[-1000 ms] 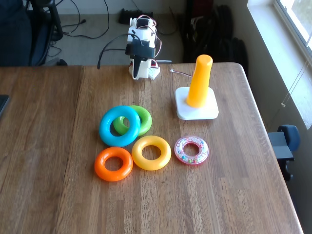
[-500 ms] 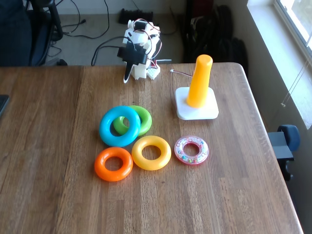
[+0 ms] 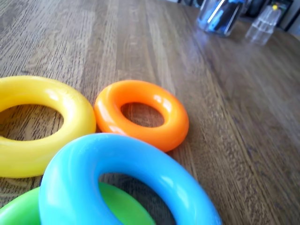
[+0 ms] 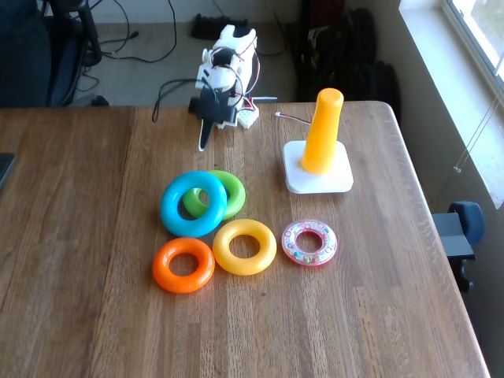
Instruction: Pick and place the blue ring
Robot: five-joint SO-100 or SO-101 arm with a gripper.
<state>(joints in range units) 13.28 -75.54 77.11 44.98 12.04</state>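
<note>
Arm leaning forward, end effector [image 4: 205, 140] pointing down

Sunlit window [image 4: 465, 31] beside wooden table [image 4: 79, 236], cables [image 4: 142, 39] on floor.

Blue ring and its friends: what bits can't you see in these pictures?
- Green ring: in both views the blue ring leans over it and hides part of it.
- Blue ring in the wrist view: its near side is cut off by the bottom edge.
- Yellow ring: cut off by the wrist view's left edge.
- Claw: too small and dark in the fixed view to tell open from shut.
</note>
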